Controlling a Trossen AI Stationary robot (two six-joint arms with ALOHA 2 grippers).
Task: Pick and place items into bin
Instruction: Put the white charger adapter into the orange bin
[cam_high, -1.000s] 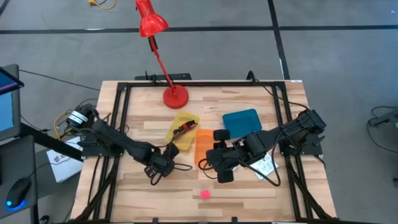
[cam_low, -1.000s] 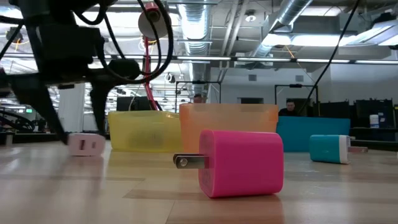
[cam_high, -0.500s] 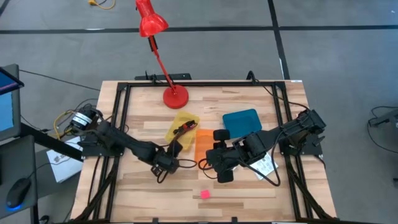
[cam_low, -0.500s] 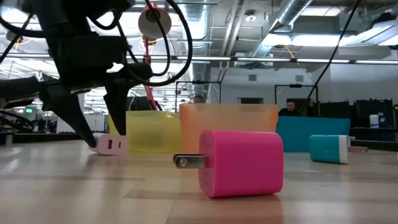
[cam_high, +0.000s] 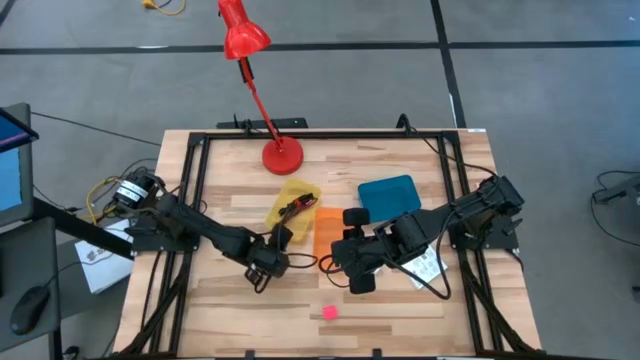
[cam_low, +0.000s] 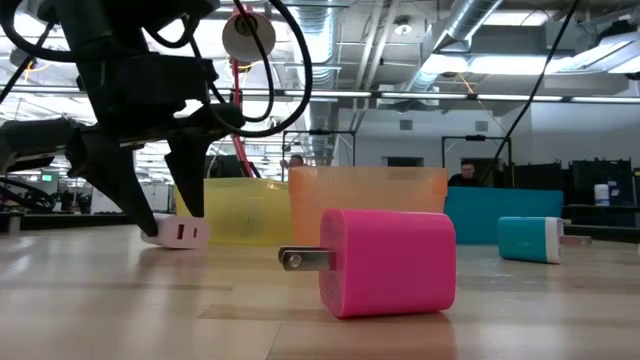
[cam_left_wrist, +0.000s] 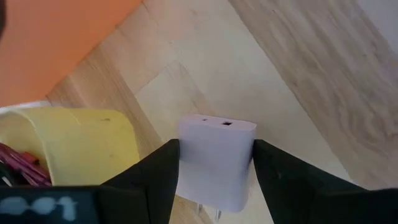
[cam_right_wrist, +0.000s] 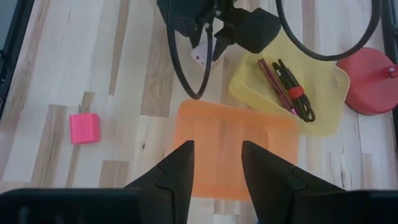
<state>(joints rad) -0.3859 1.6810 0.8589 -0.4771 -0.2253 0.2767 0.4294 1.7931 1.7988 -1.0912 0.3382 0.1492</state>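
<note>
Gripping pale pink cube (cam_left_wrist: 217, 160), left gripper (cam_left_wrist: 214, 163), beside yellow bin (cam_left_wrist: 74, 146)

The left gripper (cam_high: 266, 270) sits low at the table's middle, fingers (cam_left_wrist: 158, 177) clamped either side of something. The right gripper (cam_right_wrist: 216, 163) hovers nearby, fingers parted.

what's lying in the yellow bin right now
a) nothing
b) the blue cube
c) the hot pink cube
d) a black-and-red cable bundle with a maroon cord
d: the right wrist view shows the cable bundle and maroon cord lying inside the yellow bin, while the hot pink cube sits out on the bare wooden table.
</note>
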